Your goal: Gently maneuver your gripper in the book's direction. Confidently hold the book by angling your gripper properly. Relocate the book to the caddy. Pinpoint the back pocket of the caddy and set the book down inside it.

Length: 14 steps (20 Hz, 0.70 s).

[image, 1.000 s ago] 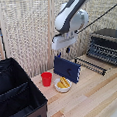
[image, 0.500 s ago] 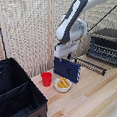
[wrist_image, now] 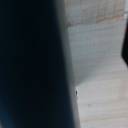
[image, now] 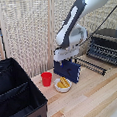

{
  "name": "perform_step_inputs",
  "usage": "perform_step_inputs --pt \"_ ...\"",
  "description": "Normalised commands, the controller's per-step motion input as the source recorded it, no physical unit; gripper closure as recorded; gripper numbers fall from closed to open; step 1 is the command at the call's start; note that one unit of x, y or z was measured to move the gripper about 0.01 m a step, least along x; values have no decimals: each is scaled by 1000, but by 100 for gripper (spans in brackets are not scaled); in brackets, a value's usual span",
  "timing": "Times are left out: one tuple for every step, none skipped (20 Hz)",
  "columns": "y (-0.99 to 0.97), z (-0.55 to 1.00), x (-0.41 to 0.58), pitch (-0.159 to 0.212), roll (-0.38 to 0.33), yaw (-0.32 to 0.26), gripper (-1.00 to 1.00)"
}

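1. The book [image: 68,69] stands upright on edge on the wooden table [image: 93,99], near the middle of the exterior view, just behind a small plate of food [image: 62,84]; in the wrist view it fills most of the picture as a dark blurred slab [wrist_image: 30,65].
2. The gripper [image: 64,58] has come down over the last second onto the book's top edge. The jaws are not yet clamped on the book, only straddling it.
3. My judgement: the reach is done and the grasp is at hand; the lift and carry are not yet begun.
4. The caddy [image: 17,95] sits well apart at the exterior view's near left, its top open, with the back pocket [image: 6,73] along its far wall.
5. A red cup [image: 46,78] stands between book and caddy, beside the plate; a low carry could knock either.
6. A toaster oven [image: 106,46] sits far right, out of the path.
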Motion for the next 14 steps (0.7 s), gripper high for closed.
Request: perform_step_inputs --pt "151 -129 243 69 -51 0 100" --pt "174 -137 289 79 -59 0 100" --pt "166 -140 326 85 -58 26 100" --pt "183 -149 377 93 -68 69 100" --pt "237 -154 411 92 -86 92 100" --pt "311 -157 477 97 -99 96 100" --pt "349 -171 417 66 -93 99 100" --pt "391 -180 400 50 -87 86 100" --pt "454 -17 186 0 -80 0 100" --pt "434 0 0 -35 -80 -139 100" --pt "334 129 0 -80 -66 -280 100" --pt "151 157 3 -34 -46 -348 100" --pt "23 203 0 -12 -20 -375 100" --pt "26 289 20 -12 -41 -363 100"
